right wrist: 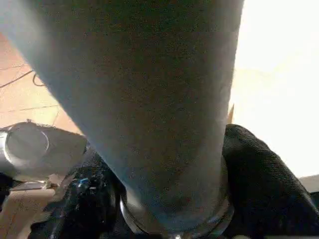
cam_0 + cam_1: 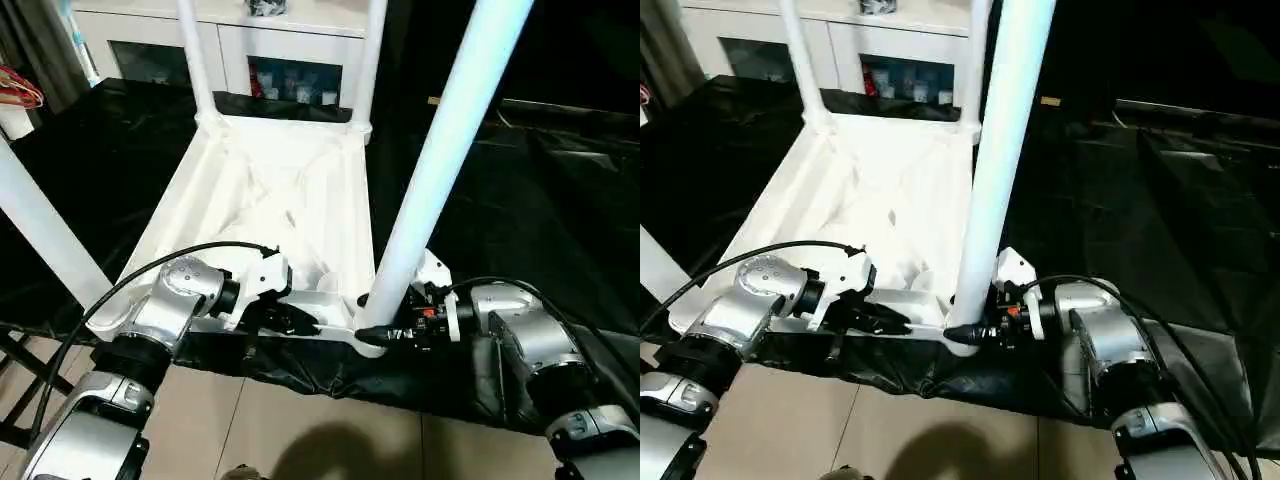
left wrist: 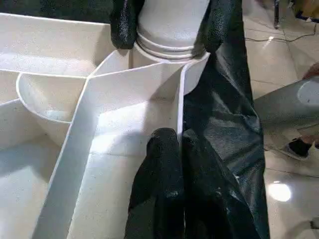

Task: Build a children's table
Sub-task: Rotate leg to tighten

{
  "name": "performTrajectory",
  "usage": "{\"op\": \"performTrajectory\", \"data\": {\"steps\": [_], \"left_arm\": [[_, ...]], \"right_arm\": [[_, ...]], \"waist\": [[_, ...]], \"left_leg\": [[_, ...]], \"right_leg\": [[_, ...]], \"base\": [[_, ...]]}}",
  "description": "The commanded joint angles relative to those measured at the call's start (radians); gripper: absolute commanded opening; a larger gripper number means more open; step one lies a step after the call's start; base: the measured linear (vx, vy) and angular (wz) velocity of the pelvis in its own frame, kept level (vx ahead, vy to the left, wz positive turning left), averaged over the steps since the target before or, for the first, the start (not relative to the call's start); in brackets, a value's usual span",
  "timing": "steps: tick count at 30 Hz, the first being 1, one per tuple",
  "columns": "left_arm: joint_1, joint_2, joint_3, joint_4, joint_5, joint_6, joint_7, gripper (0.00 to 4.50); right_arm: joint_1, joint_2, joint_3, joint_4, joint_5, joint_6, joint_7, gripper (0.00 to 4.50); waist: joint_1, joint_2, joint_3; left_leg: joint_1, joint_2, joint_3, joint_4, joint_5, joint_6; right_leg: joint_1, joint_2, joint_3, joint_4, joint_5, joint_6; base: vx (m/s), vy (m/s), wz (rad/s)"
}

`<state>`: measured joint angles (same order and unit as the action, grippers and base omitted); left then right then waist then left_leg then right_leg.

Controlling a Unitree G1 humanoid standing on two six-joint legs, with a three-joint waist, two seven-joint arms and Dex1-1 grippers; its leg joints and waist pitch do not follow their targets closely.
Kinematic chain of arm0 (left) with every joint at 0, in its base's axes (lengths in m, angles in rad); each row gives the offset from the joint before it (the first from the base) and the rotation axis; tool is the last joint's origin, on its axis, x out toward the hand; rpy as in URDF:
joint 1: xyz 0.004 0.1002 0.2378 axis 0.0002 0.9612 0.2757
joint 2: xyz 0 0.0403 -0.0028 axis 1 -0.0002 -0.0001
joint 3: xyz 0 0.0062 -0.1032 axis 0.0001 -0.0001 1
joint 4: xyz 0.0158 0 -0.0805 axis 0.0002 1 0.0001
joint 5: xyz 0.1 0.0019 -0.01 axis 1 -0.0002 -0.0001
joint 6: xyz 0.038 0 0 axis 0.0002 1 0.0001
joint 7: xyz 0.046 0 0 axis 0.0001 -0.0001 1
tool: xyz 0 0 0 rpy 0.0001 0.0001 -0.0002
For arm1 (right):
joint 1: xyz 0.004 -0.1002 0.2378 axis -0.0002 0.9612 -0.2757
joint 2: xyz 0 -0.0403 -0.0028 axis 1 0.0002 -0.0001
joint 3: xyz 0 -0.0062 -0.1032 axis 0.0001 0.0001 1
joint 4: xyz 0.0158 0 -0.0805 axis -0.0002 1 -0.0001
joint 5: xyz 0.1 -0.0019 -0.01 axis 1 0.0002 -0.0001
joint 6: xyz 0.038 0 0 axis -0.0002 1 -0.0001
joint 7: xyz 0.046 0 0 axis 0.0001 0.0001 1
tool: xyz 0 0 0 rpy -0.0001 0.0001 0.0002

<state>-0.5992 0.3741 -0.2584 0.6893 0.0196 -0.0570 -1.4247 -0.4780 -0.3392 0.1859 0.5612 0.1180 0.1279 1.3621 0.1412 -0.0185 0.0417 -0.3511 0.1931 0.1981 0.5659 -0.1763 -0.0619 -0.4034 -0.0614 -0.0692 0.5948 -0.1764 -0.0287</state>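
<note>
Black rubbery right hand (image 2: pixel 385 333) around smooth tapering leg (image 2: pixel 440 160)

White table (image 2: pixel 270 190), white legs (image 2: pixel 440 160), black cloth (image 2: pixel 520 200), black fingers (image 3: pixel 164 189), silver forearms (image 2: pixel 175 300), beige floor (image 2: pixel 300 430).

Mostly plastic and shiny black sheet from where I'm sitting.
The table (image 2: pixel 265 190) and its legs (image 2: pixel 440 150) look like smooth white plastic with a slight sheen; the cover (image 2: pixel 560 200) under it is glossy, crinkled black film, my forearms (image 2: pixel 175 295) brushed silver metal, the fingers (image 3: pixel 159 189) grainy black rubber.
</note>
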Motion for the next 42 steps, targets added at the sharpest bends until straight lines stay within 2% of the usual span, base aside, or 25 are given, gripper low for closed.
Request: {"op": "performTrajectory", "data": {"steps": [1,4,7,9,12,15,16,17,18,20,21,23,25,27,29,31,32,35,38,42], "left_arm": [[-0.026,-0.012,0.0,-0.003,-0.007,0.014,0.034,0.0],[-0.029,-0.034,0.011,-0.004,-0.011,0.022,0.077,0.0],[-0.039,-0.067,0.017,-0.003,0.002,0.037,0.156,0.0],[-0.045,-0.086,0.018,0.003,0.016,0.044,0.205,0.0],[-0.06,-0.149,0.026,0.017,0.036,0.064,0.328,0.0],[-0.065,-0.188,0.026,0.019,0.047,0.076,0.396,0.0],[-0.069,-0.218,0.029,0.024,0.056,0.082,0.452,0.0],[-0.074,-0.252,0.032,0.033,0.073,0.086,0.535,0.0],[-0.076,-0.261,0.033,0.037,0.08,0.086,0.561,0.0],[-0.078,-0.293,0.035,0.039,0.092,0.093,0.622,0.0],[-0.079,-0.305,0.037,0.04,0.097,0.097,0.644,0.0],[-0.077,-0.326,0.027,0.036,0.117,0.096,0.688,0.0],[-0.075,-0.332,0.023,0.033,0.126,0.095,0.704,0.0],[-0.063,-0.34,0.023,0.022,0.124,0.098,0.7,0.0],[-0.057,-0.337,0.023,0.019,0.12,0.092,0.688,0.0],[-0.054,-0.33,0.022,0.018,0.122,0.086,0.683,0.0],[-0.053,-0.321,0.022,0.017,0.121,0.082,0.669,0.0],[-0.05,-0.3,0.021,0.017,0.117,0.069,0.636,0.0],[-0.037,-0.266,0.023,0.002,0.095,0.055,0.554,0.0],[-0.026,-0.21,0.015,-0.011,0.082,0.04,0.457,0.0]], "right_arm": [[0.04,0.027,0.077,-0.007,0.009,0.03,0.068,2.58],[0.049,0.073,0.028,-0.002,0.031,0.029,-0.018,2.58],[0.043,0.129,-0.02,0.031,0.032,0.003,-0.156,2.57],[0.032,0.164,-0.043,0.064,0.02,-0.016,-0.253,2.56],[0.003,0.233,-0.084,0.134,-0.004,-0.027,-0.444,2.55],[-0.01,0.28,-0.106,0.169,-0.017,-0.036,-0.549,2.54],[-0.028,0.318,-0.125,0.203,-0.028,-0.044,-0.649,2.54],[-0.058,0.364,-0.15,0.257,-0.047,-0.057,-0.8,2.54],[-0.069,0.375,-0.158,0.276,-0.052,-0.058,-0.852,2.54],[-0.103,0.407,-0.178,0.331,-0.058,-0.083,-0.956,2.54],[-0.113,0.417,-0.182,0.348,-0.061,-0.096,-0.981,2.54],[-0.133,0.431,-0.175,0.372,-0.082,-0.131,-1.019,2.54],[-0.139,0.433,-0.169,0.38,-0.097,-0.148,-1.034,2.54],[-0.145,0.441,-0.2,0.385,-0.077,-0.184,-1.023,3.1],[-0.146,0.443,-0.216,0.383,-0.052,-0.196,-0.994,3.24],[-0.151,0.436,-0.208,0.394,-0.051,-0.213,-0.985,3.44],[-0.15,0.426,-0.195,0.39,-0.057,-0.222,-0.96,3.69],[-0.149,0.399,-0.164,0.385,-0.071,-0.238,-0.906,3.93],[-0.137,0.347,-0.135,0.37,-0.08,-0.248,-0.784,3.93],[-0.125,0.272,-0.114,0.357,-0.088,-0.27,-0.624,3.93]], "waist": [[-0.003,-0.004,-0.055],[-0.003,-0.004,-0.054],[-0.005,-0.003,-0.051],[-0.014,-0.004,-0.048],[-0.032,-0.001,-0.045],[-0.051,-0.004,-0.043],[-0.052,-0.004,-0.044],[-0.061,-0.004,-0.041],[-0.065,0.006,-0.044],[-0.067,0.002,-0.045],[-0.069,0.003,-0.045],[-0.068,0.003,-0.047],[-0.067,0.003,-0.049],[-0.065,0.004,-0.052],[-0.061,0.005,-0.054],[-0.06,0.005,-0.054],[-0.057,0.005,-0.057],[-0.056,0.006,-0.054],[-0.057,0.008,-0.052],[-0.056,0.01,-0.052]], "left_leg": [[0.009,0.05,-0.019,-0.057,-0.2,0.046],[0.007,0.05,-0.019,-0.056,-0.2,0.047],[0.011,0.051,-0.021,-0.06,-0.226,0.03],[0.011,0.048,-0.026,-0.065,-0.266,0.009],[0.018,0.046,-0.031,-0.067,-0.299,-0.006],[0.017,0.041,-0.033,-0.066,-0.324,-0.002],[0.018,0.041,-0.034,-0.066,-0.324,0.001],[0.014,0.041,-0.035,-0.067,-0.327,-0.003],[0.016,0.04,-0.039,-0.07,-0.332,-0.015],[0.017,0.038,-0.038,-0.068,-0.335,-0.009],[0.02,0.038,-0.036,-0.066,-0.337,-0.006],[0.016,0.037,-0.034,-0.065,-0.324,0.006],[0.012,0.037,-0.031,-0.065,-0.305,0.016],[0.008,0.038,-0.028,-0.063,-0.275,0.027],[0.008,0.038,-0.024,-0.06,-0.256,0.039],[0.006,0.038,-0.024,-0.059,-0.246,0.046],[0.002,0.037,-0.023,-0.058,-0.223,0.049],[0.001,0.038,-0.024,-0.059,-0.221,0.056],[0.002,0.038,-0.025,-0.06,-0.246,0.055],[0.005,0.043,-0.023,-0.059,-0.247,0.059]], "right_leg": [[0.047,-0.09,0.051,-0.069,-0.251,-0.177],[0.048,-0.091,0.051,-0.069,-0.248,-0.178],[0.043,-0.093,0.051,-0.076,-0.302,-0.166],[0.043,-0.097,0.049,-0.086,-0.411,-0.138],[0.036,-0.097,0.049,-0.097,-0.477,-0.121],[0.034,-0.097,0.046,-0.11,-0.54,-0.097],[0.034,-0.098,0.046,-0.11,-0.541,-0.095],[0.031,-0.097,0.046,-0.11,-0.552,-0.094],[0.033,-0.096,0.042,-0.111,-0.556,-0.09],[0.033,-0.095,0.043,-0.113,-0.542,-0.088],[0.028,-0.095,0.045,-0.112,-0.527,-0.098],[0.031,-0.094,0.048,-0.11,-0.495,-0.105],[0.034,-0.09,0.049,-0.102,-0.436,-0.119],[0.038,-0.091,0.051,-0.094,-0.37,-0.136],[0.038,-0.089,0.053,-0.087,-0.313,-0.158],[0.041,-0.089,0.053,-0.083,-0.289,-0.17],[0.046,-0.089,0.053,-0.079,-0.261,-0.173],[0.048,-0.089,0.051,-0.081,-0.273,-0.172],[0.047,-0.09,0.051,-0.086,-0.317,-0.166],[0.045,-0.088,0.052,-0.083,-0.294,-0.182]], "base": [[0.0,0.0,0.0],[0.0,0.0,0.0],[0.0,0.0,0.0],[0.0,0.0,0.0],[0.0,0.0,0.0],[0.0,0.0,0.0],[0.0,0.0,0.0],[0.0,0.0,0.0],[0.0,0.0,0.0],[0.0,0.0,0.0],[0.0,0.0,0.0],[0.0,0.0,0.0],[0.0,0.0,0.0],[0.0,0.0,0.0],[0.0,0.0,0.0],[0.0,0.0,0.0],[0.0,0.0,0.0],[0.0,0.0,0.0],[0.0,0.0,0.0],[0.0,0.0,0.0]]}}
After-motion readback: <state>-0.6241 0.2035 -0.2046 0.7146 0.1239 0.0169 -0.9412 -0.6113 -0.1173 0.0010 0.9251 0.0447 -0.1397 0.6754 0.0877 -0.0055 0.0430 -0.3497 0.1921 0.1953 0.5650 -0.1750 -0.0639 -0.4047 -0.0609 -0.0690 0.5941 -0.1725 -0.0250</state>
